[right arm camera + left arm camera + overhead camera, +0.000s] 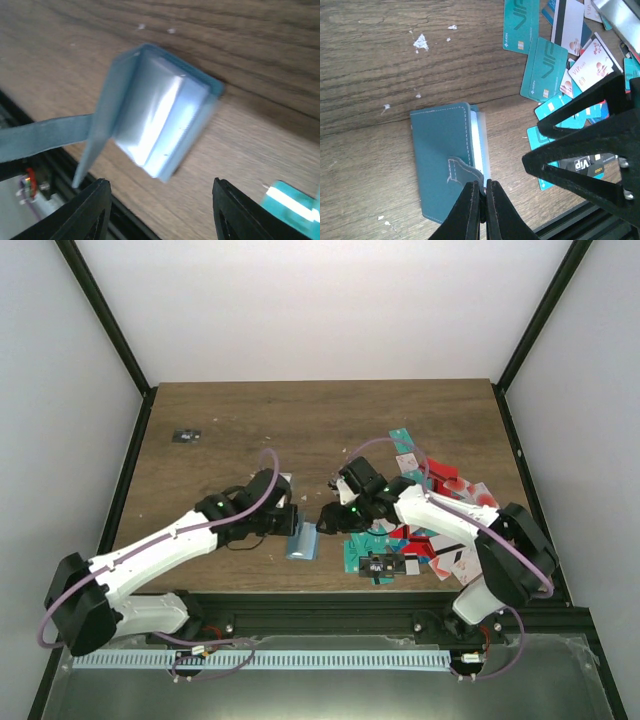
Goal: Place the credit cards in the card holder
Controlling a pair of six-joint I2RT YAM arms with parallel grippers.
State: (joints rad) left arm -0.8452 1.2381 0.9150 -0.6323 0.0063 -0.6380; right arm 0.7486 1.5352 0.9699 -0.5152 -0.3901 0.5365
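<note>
The blue-grey card holder (302, 541) lies near the table's front edge, its cover lifted so the shiny ribbed pockets (160, 115) show. My left gripper (290, 521) is shut on the holder's closing tab (465, 172), fingertips pinched together at its edge (483, 186). My right gripper (326, 516) is open and empty, hovering just right of and above the holder (159, 187). The credit cards (430, 535) lie in a loose pile to the right, mostly teal, some red, white and black; several show in the left wrist view (545, 65).
A tiny black object with white marks (186, 436) lies at the far left. The black front rail (330, 602) runs just below the holder. White crumbs (421, 43) dot the wood. One teal card (292, 200) lies beside my right finger.
</note>
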